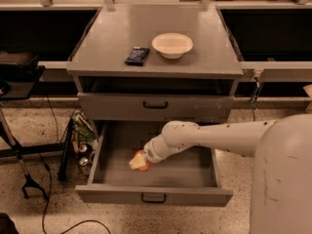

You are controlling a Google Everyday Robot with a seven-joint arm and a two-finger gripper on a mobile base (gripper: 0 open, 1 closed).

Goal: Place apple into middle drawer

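The middle drawer (151, 196) of the grey cabinet is pulled wide open, with its black handle at the front. My white arm reaches in from the right, and my gripper (139, 162) is low inside the drawer, left of centre. It is shut on the red-orange apple (143, 163), which sits at or just above the drawer floor. The apple is partly hidden by the fingers.
On the cabinet top stand a cream bowl (172, 45) and a dark packet (137, 55). The grey drawer above (155, 105) is shut. Cans and cables lie on the floor left of the cabinet (80, 150). A black stand (19, 77) is at far left.
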